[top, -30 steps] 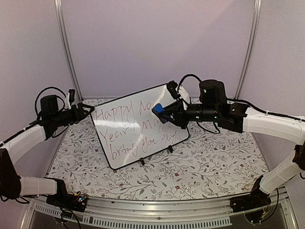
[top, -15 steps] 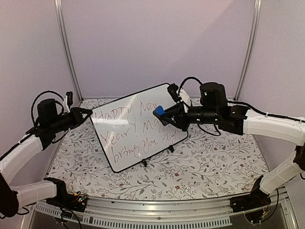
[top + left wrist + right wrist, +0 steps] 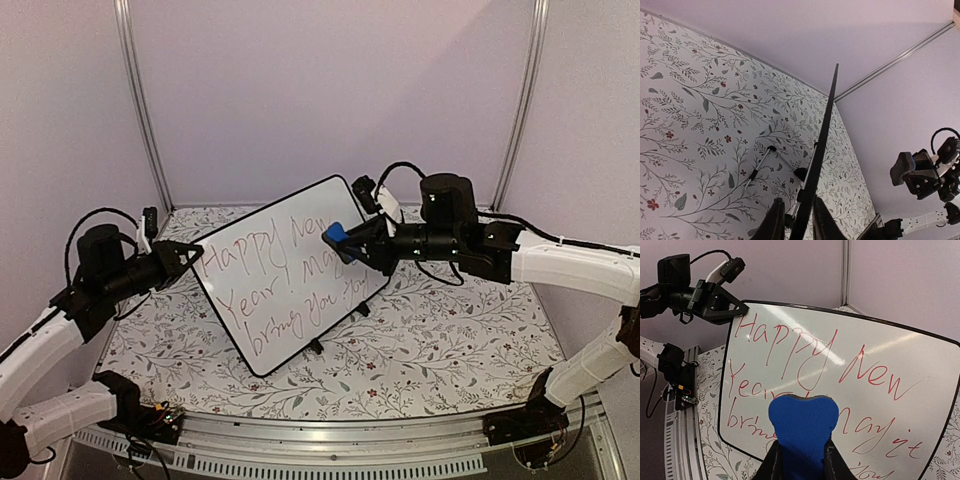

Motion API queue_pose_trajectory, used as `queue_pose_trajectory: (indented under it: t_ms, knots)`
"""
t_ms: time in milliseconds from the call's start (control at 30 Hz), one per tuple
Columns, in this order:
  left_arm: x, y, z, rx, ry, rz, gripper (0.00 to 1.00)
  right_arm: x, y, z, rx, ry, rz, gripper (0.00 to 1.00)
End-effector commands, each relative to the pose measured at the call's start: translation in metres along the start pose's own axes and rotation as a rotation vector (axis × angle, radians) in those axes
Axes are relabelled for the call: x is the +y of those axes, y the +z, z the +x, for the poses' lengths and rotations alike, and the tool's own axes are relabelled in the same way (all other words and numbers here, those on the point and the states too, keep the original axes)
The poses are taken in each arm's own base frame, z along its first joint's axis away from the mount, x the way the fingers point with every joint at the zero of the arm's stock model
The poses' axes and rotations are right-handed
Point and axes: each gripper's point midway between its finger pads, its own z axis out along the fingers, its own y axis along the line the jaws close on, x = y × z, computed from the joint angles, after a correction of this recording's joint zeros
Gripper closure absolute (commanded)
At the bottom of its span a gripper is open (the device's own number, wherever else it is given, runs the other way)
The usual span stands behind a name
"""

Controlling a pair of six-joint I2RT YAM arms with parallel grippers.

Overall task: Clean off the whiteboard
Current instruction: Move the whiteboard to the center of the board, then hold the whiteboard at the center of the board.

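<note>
Whiteboard being steadied and eraser being presented, with no wiping showing yet.

The left gripper [image 3: 188, 256] is pinching the left edge of the whiteboard [image 3: 285, 240], its two fingers closing narrowly on either side of the thin black rim. The board is standing tilted over the middle of the flowered table [image 3: 430, 340], between the two arms. The red writing [image 3: 245, 297] is reading whole across all three lines, with no smear or cleared patch, so the erasing itself is looking entirely ahead. The right gripper [image 3: 345, 243] is clamping tightly on the blue eraser [image 3: 335, 236], which is sitting before the board's right part. Whether the eraser is touching the surface I cannot tell.
</note>
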Motion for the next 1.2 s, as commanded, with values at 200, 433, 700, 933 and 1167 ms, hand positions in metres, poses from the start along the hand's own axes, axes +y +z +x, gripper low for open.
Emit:
queue_pose_trajectory:
  t_ms: [200,433,700,933,1167]
  knots:
    - [0.001,-0.010,0.017,-0.008,-0.028,-0.055,0.57,0.003,-0.006,-0.013,-0.028,-0.034,0.003,0.81]
    - [-0.007,0.001,-0.013,-0.020,0.082,-0.124,0.27,0.007,0.000,-0.015,0.002,0.000,-0.029,0.80]
    - [-0.019,0.024,-0.038,0.090,0.196,-0.137,0.19,0.017,0.017,-0.032,0.025,0.003,-0.026,0.81]
    - [-0.019,0.031,-0.031,0.188,0.272,-0.056,0.21,0.030,0.051,-0.032,0.114,-0.006,0.141,0.82]
    - [-0.020,0.033,-0.024,0.251,0.328,-0.002,0.28,0.057,0.071,-0.022,0.127,0.022,0.144,0.82]
